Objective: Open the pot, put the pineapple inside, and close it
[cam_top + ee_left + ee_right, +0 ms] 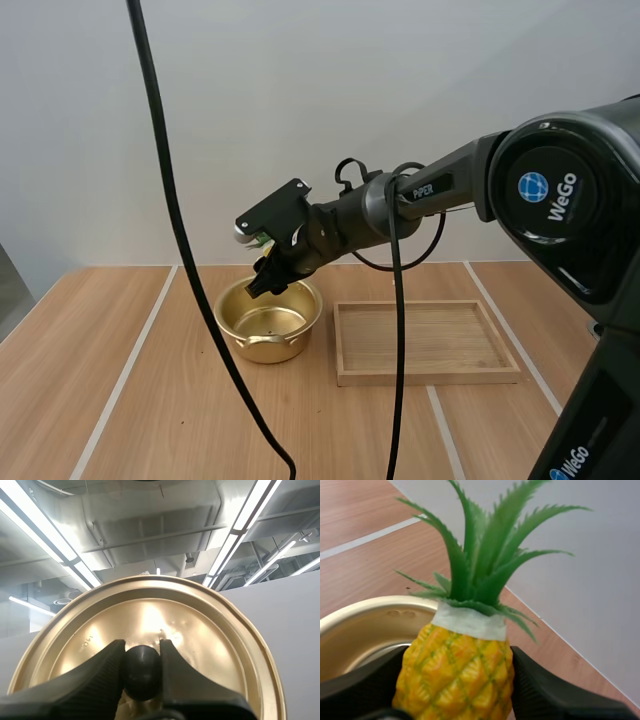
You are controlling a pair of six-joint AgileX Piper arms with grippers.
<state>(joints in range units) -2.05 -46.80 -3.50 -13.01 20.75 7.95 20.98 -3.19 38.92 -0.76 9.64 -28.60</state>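
Over the open pot [240,340], my right gripper [266,280] pinches the pineapple [456,675] by its body, poised — I judge — to lower it in, while my left gripper [142,652] clamps the knob [142,675], holding the lid [210,625] clear.

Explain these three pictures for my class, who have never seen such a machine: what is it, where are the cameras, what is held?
It is a robot with two arms, each ending in a two-fingered gripper. One camera looks down from behind: a wooden table bears an open golden pot and, beside it, a wooden tray. The other two cameras ride on the wrists. The right gripper pinches a pineapple over the pot. The left gripper holds the pot's lid by its black knob.
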